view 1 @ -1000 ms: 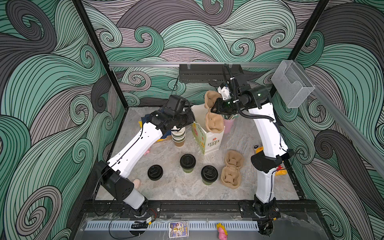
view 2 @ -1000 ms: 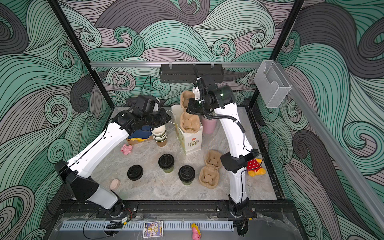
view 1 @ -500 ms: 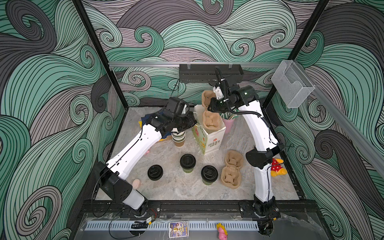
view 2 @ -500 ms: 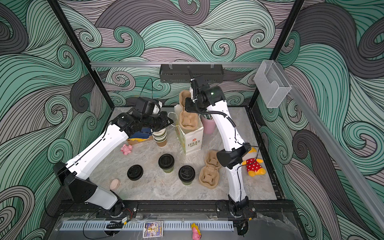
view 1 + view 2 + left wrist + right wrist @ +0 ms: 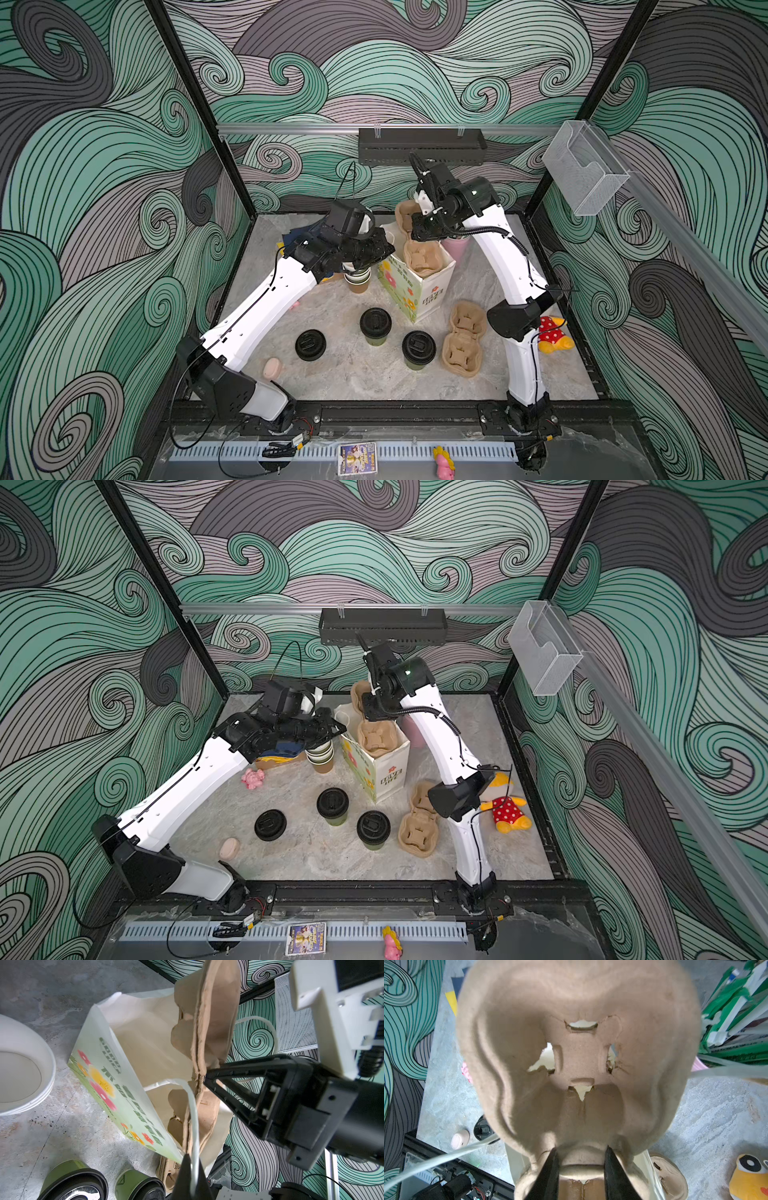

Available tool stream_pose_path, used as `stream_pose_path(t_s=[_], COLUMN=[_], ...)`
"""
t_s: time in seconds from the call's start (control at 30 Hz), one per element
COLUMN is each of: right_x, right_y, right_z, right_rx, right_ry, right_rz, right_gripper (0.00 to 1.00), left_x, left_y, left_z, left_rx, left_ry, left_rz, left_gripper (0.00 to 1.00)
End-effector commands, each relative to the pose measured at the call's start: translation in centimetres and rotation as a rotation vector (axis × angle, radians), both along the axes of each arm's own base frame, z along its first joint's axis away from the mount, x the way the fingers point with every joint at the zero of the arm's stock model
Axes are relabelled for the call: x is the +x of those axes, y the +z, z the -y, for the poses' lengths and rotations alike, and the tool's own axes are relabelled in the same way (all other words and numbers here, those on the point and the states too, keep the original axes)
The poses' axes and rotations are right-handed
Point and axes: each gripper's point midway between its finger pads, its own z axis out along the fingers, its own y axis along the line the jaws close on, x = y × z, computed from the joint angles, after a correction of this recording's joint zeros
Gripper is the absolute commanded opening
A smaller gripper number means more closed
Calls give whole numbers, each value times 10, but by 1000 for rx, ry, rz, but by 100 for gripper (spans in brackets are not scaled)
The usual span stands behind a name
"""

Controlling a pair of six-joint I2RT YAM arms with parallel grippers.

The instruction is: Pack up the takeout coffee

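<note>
**Left gripper** [image 5: 190, 1159]: clenched, pinching the white handle [image 5: 194, 1109] of the bag [image 5: 401, 289]. **Right gripper** [image 5: 581, 1150]: grasping the carrier [image 5: 424, 257] by its middle ridge. The carrier stands on end in the open bag. Far cup [image 5: 375, 325] and near cup [image 5: 418, 349], both lidded, stand upright on the table [image 5: 365, 378] in front of the bag, apart from each other.

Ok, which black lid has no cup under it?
The leftmost lid, lying flat on the table. The middle cup and right cup wear the other two.
</note>
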Motion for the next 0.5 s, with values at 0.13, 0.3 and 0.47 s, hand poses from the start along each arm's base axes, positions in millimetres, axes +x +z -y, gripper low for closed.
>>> stream_pose_path(t_s=[0.13,0.3,0.47], right_x=[-26,-34,-39], right_y=[-10,-5,-3], right_z=[12,14,9], right_rx=[-102,-111,-102], right_ry=[24,64,123], right_rz=[-66,-64,-63], right_gripper=[24,25,25], left_x=[-2,-8,-9], left_y=[2,10,12], left_z=[-2,-17,-20], left_rx=[-19,7,18], left_ry=[24,63,69], left_rz=[6,31,45], left_gripper=[17,27,21])
